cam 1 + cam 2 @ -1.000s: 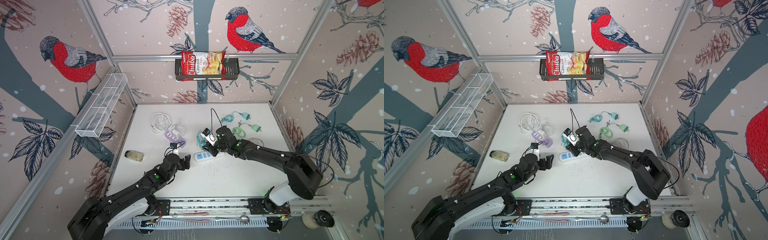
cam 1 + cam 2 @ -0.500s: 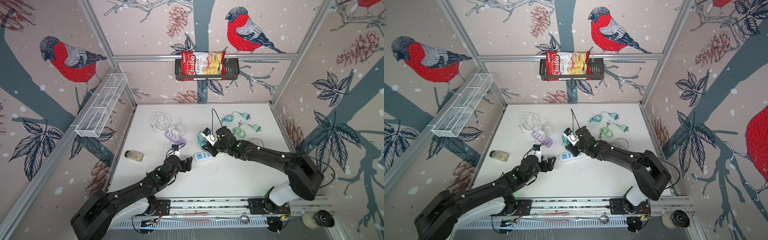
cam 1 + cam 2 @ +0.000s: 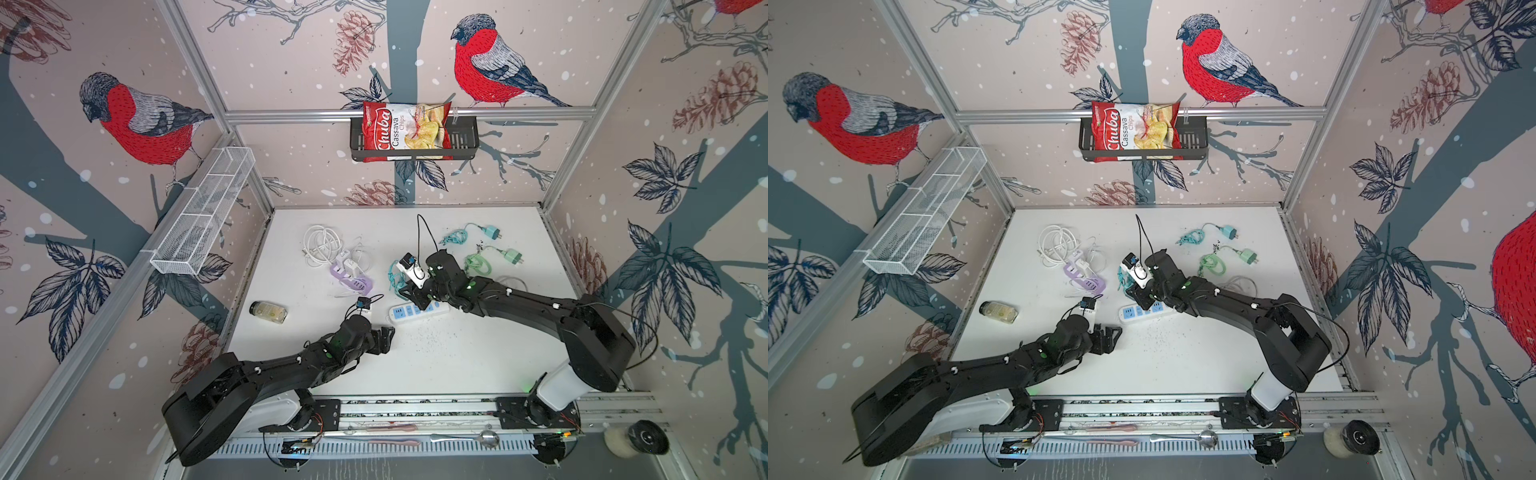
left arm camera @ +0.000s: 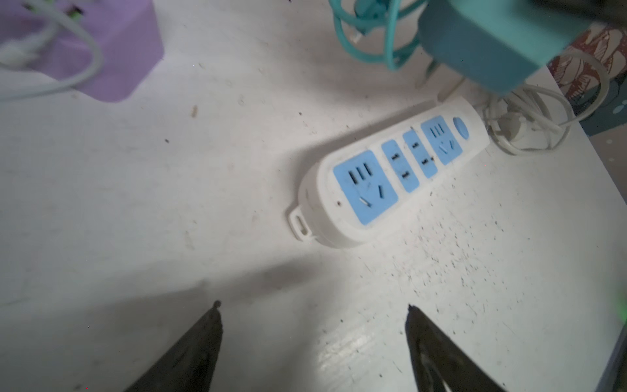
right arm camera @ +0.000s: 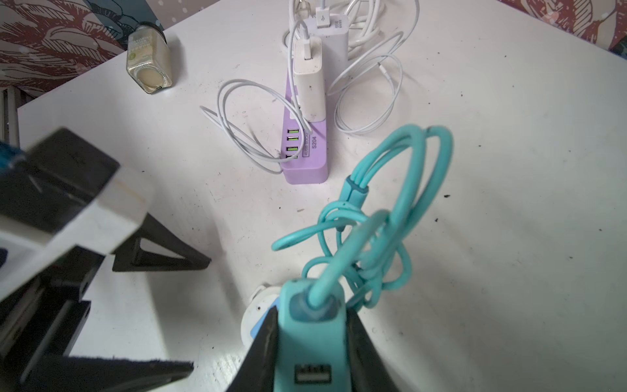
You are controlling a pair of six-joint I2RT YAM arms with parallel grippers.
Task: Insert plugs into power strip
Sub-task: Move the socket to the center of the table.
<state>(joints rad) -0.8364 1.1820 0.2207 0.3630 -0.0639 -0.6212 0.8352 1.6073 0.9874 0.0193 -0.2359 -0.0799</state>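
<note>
Clamping teal plug (image 5: 312, 325), right claw (image 3: 411, 293) holds it just over power strip (image 4: 390, 169) on desk (image 4: 135, 203). Left claw (image 4: 312, 307) gapes empty near strip. Purple hub (image 5: 307, 159) reads "S204"; bag (image 3: 405, 126) "Chuba Cassava Chips".

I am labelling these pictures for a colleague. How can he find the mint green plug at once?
From the red chips bag on the back wall, look down to the white table. Near its far right corner lie two loose plugs. The mint green plug is the one nearer the robot, paler and greener than the teal plug behind it.
</note>
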